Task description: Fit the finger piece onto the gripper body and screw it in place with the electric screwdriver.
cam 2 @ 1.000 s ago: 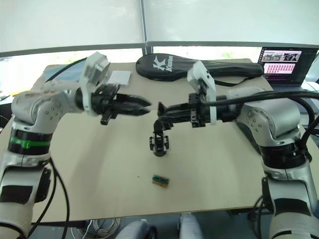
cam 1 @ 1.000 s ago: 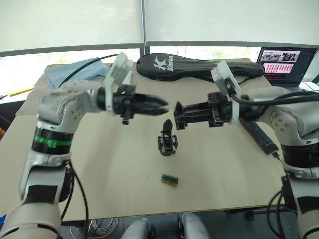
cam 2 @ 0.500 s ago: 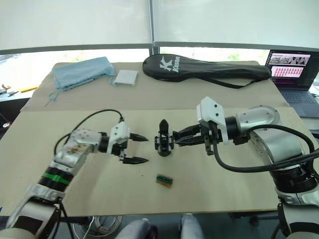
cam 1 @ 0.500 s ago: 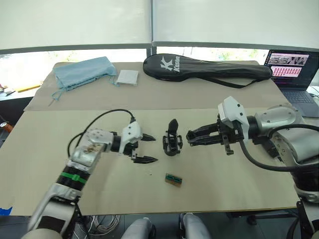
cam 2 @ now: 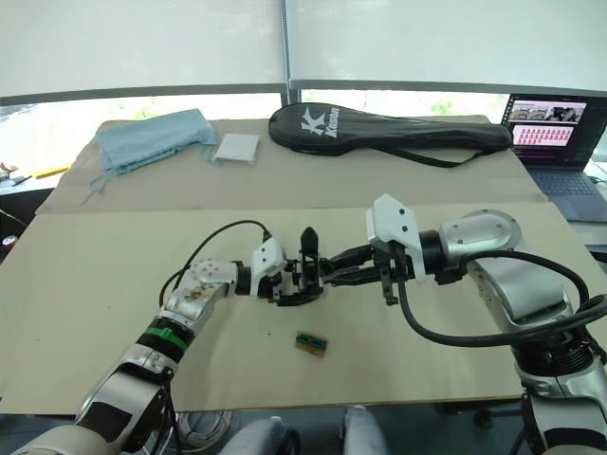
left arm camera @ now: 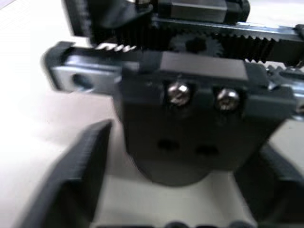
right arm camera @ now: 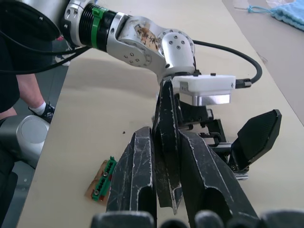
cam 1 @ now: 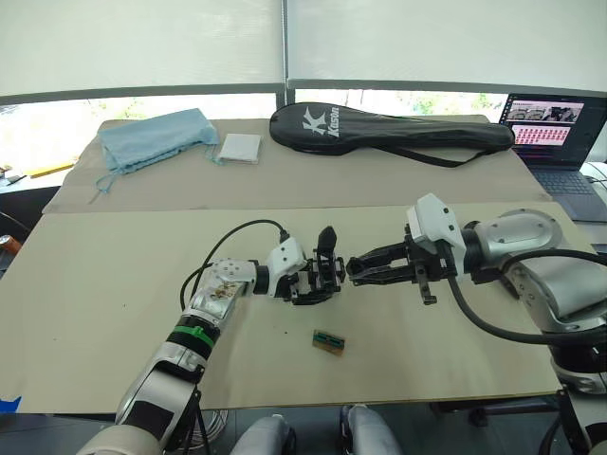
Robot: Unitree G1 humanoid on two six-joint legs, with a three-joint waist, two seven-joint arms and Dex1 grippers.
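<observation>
Grippers meet at table centre; left gripper (cam 1: 308, 284) straddles gripper body (cam 1: 327, 275), unclenched; right gripper (right arm camera: 161, 185) grasps finger piece (right arm camera: 167, 142).

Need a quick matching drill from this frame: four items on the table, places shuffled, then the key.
Things:
1. gripper body
2. racket bag
3. green-and-tan block
4. blue cloth

Places:
A. far left of the table
B. between the left gripper and the right gripper
C. far edge, beside the laptop
D. near side, in front of the grippers

Pairs: 1-B, 2-C, 3-D, 4-A
</observation>
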